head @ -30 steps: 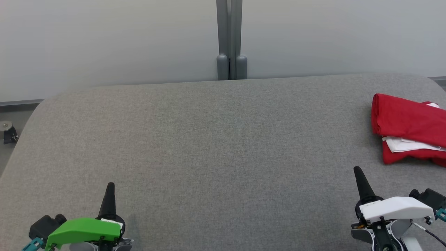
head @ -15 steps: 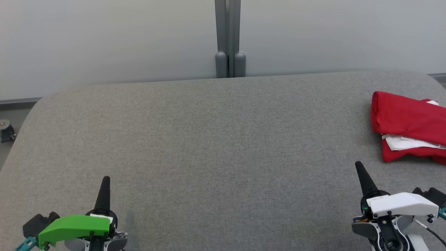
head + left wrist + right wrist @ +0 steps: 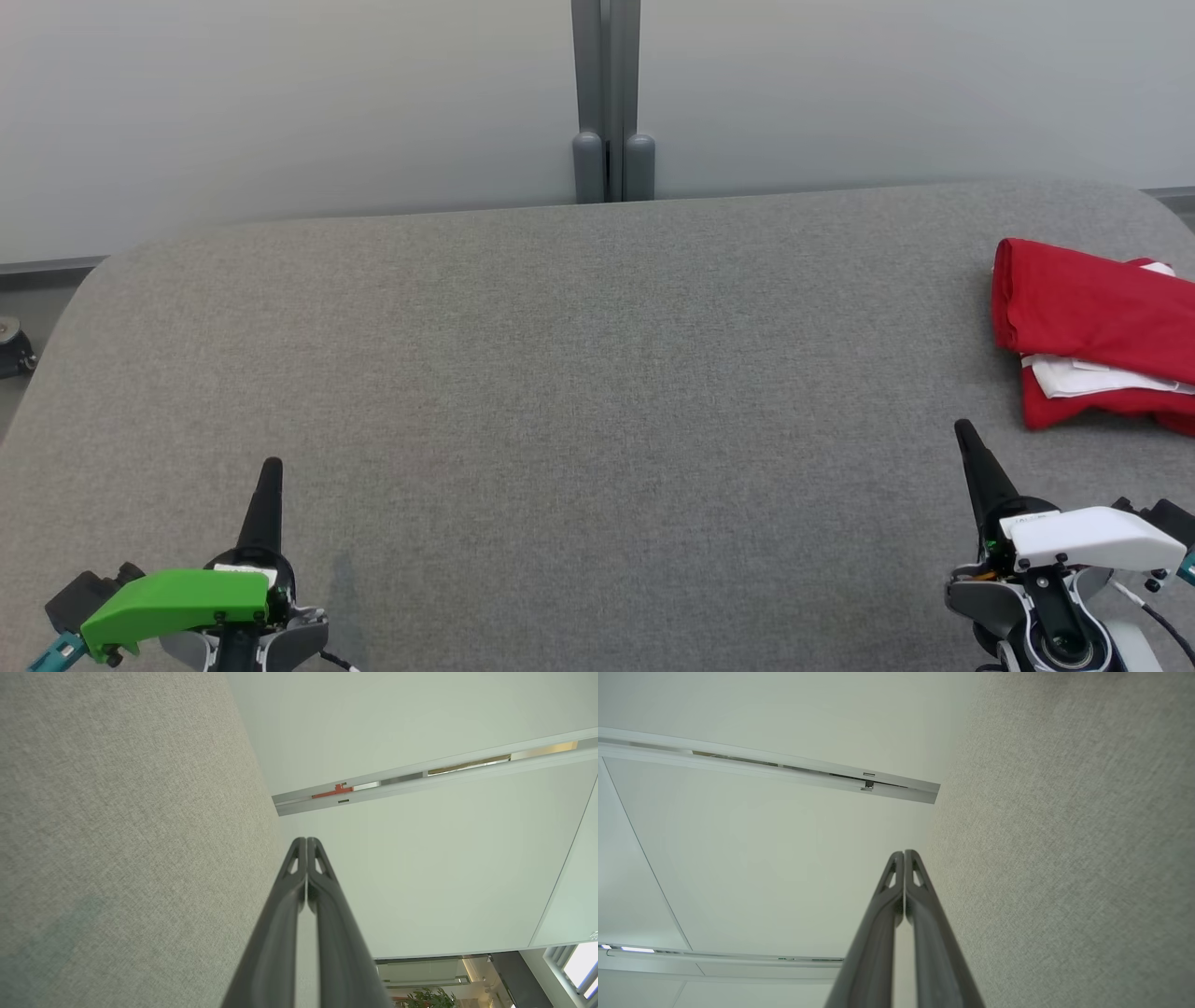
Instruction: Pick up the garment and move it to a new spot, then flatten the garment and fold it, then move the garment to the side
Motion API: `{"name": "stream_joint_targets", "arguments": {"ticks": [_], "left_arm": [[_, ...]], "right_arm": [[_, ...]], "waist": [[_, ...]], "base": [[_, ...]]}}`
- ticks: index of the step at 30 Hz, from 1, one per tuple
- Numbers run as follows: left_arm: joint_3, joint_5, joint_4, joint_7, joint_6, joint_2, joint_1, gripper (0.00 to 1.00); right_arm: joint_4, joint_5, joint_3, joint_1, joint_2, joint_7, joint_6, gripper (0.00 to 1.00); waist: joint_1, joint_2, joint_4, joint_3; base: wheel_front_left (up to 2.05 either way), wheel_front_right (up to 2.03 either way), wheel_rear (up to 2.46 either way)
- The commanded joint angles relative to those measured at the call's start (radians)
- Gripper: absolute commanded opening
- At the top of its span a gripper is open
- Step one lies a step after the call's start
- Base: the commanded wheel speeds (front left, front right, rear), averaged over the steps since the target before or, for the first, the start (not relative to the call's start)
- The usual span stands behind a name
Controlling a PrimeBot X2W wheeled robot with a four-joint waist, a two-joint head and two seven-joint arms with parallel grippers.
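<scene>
The garment, red with a white layer showing at its front edge, lies folded at the far right of the grey fabric table, cut off by the picture's right edge. My left gripper hangs at the lower left, shut and empty, far from the garment. My right gripper sits at the lower right, shut and empty, a short way in front of and left of the garment. In the left wrist view my left gripper has its tips pressed together. The right gripper in the right wrist view looks the same.
A pale wall with a grey post stands behind the table's far edge. A small caster sits on the floor at the far left. The table's corners are rounded, and both wrist views look along the tabletop toward wall panels.
Both grippers have moved slightly up the picture and outward, still shut. The whole picture has shifted slightly, so the camera moved. The garment stays where it was on the table.
</scene>
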Motion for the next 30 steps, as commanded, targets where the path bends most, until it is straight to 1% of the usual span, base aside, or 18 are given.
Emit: {"name": "stream_joint_targets", "arguments": {"ticks": [1,30], "left_arm": [[0.008,-0.023,-0.008,0.007,-0.007,0.002,-0.025,0.0],[0.053,-0.208,-0.021,0.06,-0.031,0.002,-0.044,0.0]], "right_arm": [[-0.011,0.024,-0.005,-0.019,-0.005,0.006,0.0,0.0],[-0.025,0.234,-0.026,-0.034,-0.006,0.059,-0.001,0.0]], "waist": [[0.0,0.0,-0.001,0.001],[0.0,0.0,-0.011,0.021]], "base": [[0.0,0.0,0.0],[0.0,0.0,0.0]]}}
